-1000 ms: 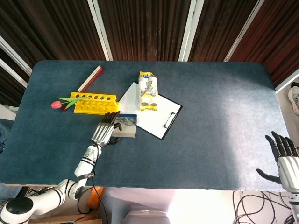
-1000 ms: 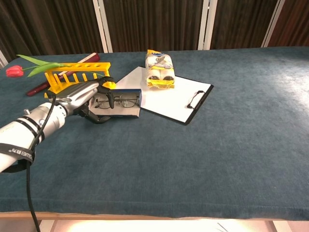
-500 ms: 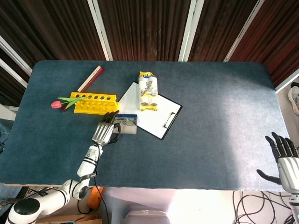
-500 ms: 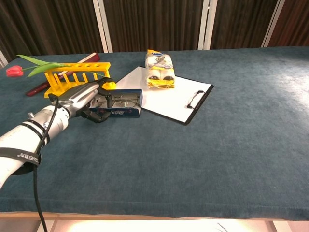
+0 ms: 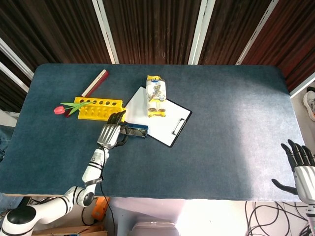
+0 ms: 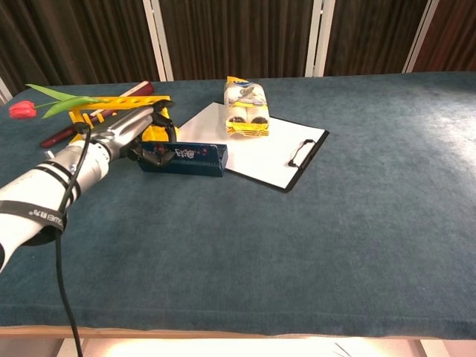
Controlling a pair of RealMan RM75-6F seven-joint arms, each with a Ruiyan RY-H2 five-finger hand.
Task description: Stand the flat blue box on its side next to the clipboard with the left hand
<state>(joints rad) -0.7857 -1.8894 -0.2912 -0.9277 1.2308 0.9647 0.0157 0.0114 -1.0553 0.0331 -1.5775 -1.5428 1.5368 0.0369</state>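
The flat blue box (image 5: 136, 131) (image 6: 186, 158) stands on its long side on the blue tablecloth, its printed blue edge facing the chest view. It sits just left of the white clipboard (image 5: 160, 117) (image 6: 271, 152), at that board's near-left edge. My left hand (image 5: 110, 134) (image 6: 136, 137) grips the box's left end, fingers curled over its top edge. My right hand (image 5: 300, 165) hangs off the table's near right corner with fingers spread and nothing in it; the chest view does not show it.
A yellow snack pack (image 5: 156, 96) (image 6: 245, 106) lies on the clipboard's far end. Behind my left hand stand a yellow rack (image 5: 98, 108) (image 6: 91, 118), a red tulip (image 5: 60, 110) (image 6: 22, 109) and a red-and-white bar (image 5: 96, 82).
My left hand has tipped the box up from lying flat, glasses picture upward, onto its long edge. The hand rose and shifted slightly toward the rack. The right hand stayed put.
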